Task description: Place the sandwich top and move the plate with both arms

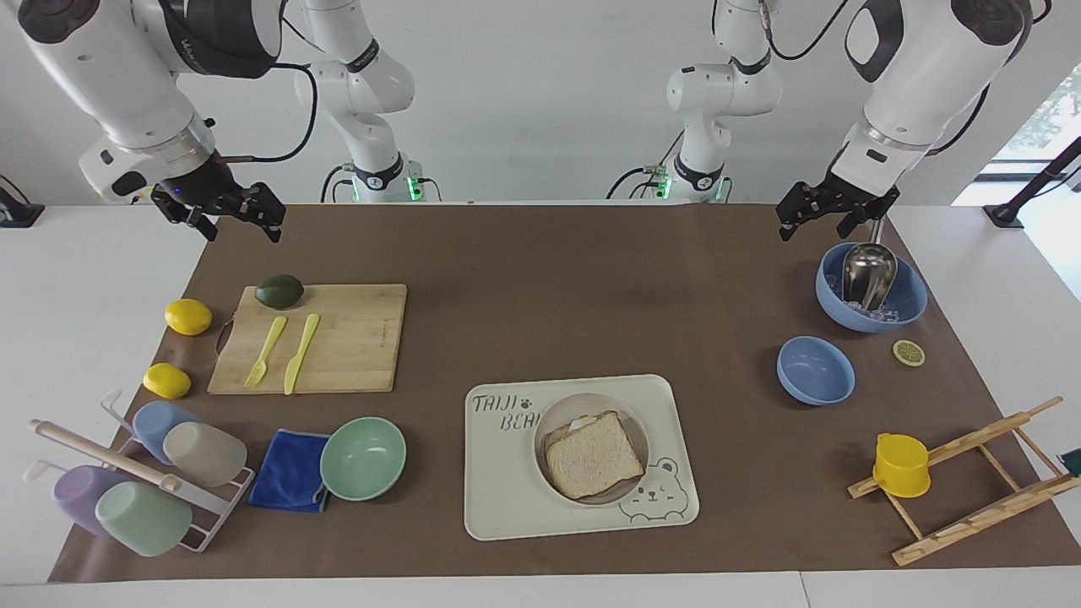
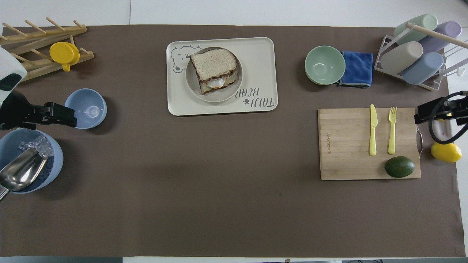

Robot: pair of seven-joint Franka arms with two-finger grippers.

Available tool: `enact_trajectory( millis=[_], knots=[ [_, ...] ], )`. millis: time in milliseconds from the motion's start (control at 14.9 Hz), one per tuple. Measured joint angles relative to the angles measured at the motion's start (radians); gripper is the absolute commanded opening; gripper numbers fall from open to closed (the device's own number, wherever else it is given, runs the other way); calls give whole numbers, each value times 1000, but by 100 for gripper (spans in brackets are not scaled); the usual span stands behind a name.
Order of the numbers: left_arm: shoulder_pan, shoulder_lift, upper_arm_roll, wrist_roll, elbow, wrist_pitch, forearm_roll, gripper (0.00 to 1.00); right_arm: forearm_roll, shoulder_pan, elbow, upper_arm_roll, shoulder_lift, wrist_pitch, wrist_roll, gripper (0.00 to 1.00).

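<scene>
The sandwich top, a plain bread slice, lies on the egg toast on the round beige-grey plate, which sits on the bear-print tray. It also shows in the overhead view, as does the plate. My left gripper hangs open and empty over the mat beside the large blue bowl; it also shows in the overhead view. My right gripper waits open and empty over the mat's corner by the cutting board, well away from the plate.
A small blue bowl and a lemon slice lie toward the left arm's end, with a wooden rack and yellow cup. A mint green bowl, blue cloth and cup rack lie toward the right arm's end.
</scene>
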State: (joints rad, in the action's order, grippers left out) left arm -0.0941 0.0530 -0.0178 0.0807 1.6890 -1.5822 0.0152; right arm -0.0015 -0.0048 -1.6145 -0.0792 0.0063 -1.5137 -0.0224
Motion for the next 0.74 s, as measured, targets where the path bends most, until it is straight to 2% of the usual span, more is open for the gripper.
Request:
enact_trajectory(
  millis=[737],
  knots=[
    [11, 0, -1, -27, -4, -9, 2, 100, 0, 0, 0, 0, 0, 0, 0, 100]
  ],
)
